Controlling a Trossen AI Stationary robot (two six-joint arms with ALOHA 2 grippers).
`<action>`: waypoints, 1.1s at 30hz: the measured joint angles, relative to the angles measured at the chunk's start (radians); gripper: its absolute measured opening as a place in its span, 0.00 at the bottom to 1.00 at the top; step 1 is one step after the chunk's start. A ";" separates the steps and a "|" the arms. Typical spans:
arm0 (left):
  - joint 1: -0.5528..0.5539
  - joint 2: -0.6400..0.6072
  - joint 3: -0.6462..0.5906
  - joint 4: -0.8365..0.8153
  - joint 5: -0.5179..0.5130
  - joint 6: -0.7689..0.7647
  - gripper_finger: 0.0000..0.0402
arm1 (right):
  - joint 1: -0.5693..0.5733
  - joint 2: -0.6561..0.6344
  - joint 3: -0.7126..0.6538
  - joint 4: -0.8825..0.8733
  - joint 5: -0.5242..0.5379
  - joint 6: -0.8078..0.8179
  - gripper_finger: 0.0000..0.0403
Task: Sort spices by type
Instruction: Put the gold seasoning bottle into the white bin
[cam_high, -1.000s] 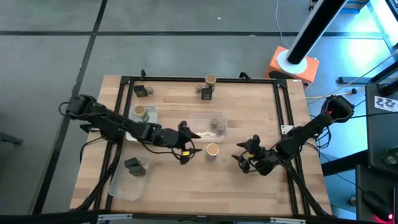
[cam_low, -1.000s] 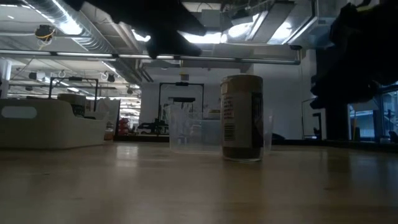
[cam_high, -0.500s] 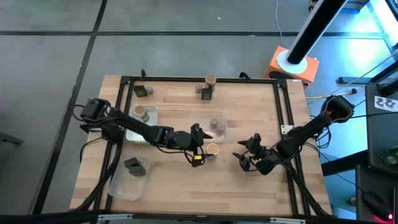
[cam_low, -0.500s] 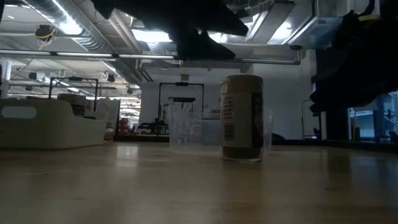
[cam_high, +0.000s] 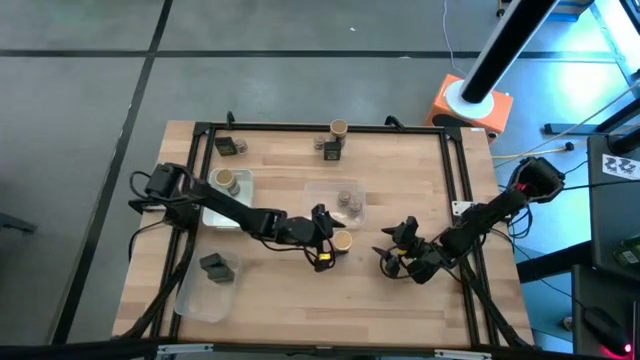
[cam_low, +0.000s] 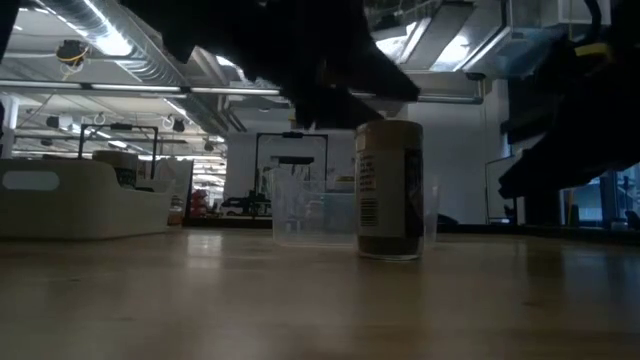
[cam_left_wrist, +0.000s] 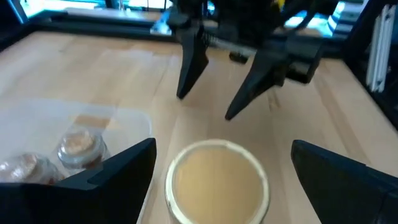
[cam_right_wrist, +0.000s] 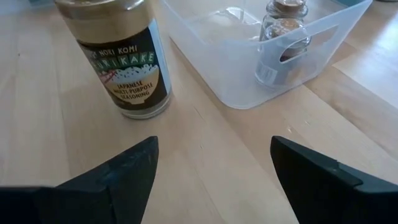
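My left pincer (cam_high: 330, 250) over the tan-topped cylindrical glass jar (cam_left_wrist: 216, 180)

The jar stands upright on the wooden table (cam_high: 280, 300), just beside the clear plastic rectangular tray (cam_high: 322, 195); my open fingers (cam_left_wrist: 118, 168) straddle its lid without touching.

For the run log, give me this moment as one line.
left end effector: open, around tan-topped jar, not closed | right end effector: open, waiting right of it | middle tray: holds small jars

Two dark, near-black jointed arms — matte segments, black cables trailing along them. Left gripper (cam_high: 328, 243): tapered black fingers, small yellow marking near the wrist. Right gripper (cam_high: 400, 252): same build, possibly a yellow tag too — silhouette only in the low view.
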 joint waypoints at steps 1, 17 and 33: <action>0.000 0.005 0.000 -0.004 0.000 0.000 0.89 | 0.000 0.001 0.000 0.003 0.000 0.000 0.77; 0.003 0.061 -0.001 0.008 0.000 -0.029 0.89 | 0.000 0.002 0.001 0.000 0.010 0.000 0.77; 0.003 0.080 -0.001 0.048 -0.004 -0.039 0.73 | 0.000 0.002 0.002 0.000 0.018 0.000 0.77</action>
